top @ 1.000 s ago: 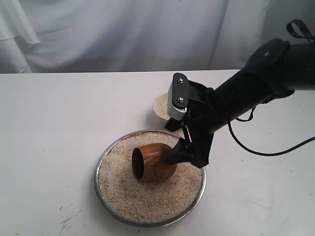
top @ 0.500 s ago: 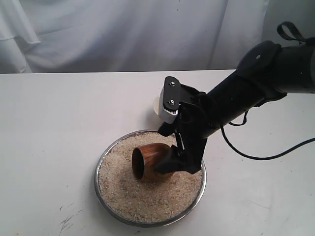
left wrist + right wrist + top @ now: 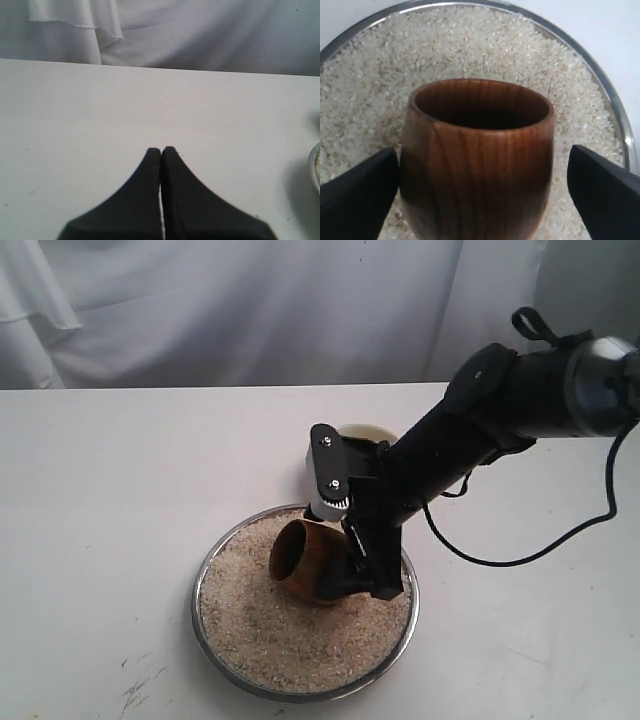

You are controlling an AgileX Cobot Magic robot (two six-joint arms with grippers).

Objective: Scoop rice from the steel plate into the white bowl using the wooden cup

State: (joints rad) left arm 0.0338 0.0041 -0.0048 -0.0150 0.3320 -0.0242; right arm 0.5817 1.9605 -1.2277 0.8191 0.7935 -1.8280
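I'm looking at the matte white table [image 3: 100, 540], and on it sits the wide, shiny round steel plate [image 3: 200, 590], filled with grainy off-white rice [image 3: 260, 640]. My right gripper [image 3: 481, 155] has slid in since a second ago. Its black jaws now straddle the glossy reddish-brown wooden cup [image 3: 300, 560], spread wide and not clamping. The cup lies on its side in the rice. The small cream-white ceramic bowl [image 3: 368, 430] peeks out behind the wrist, its contents hidden. The left gripper [image 3: 161, 152] is pinched together over the table.
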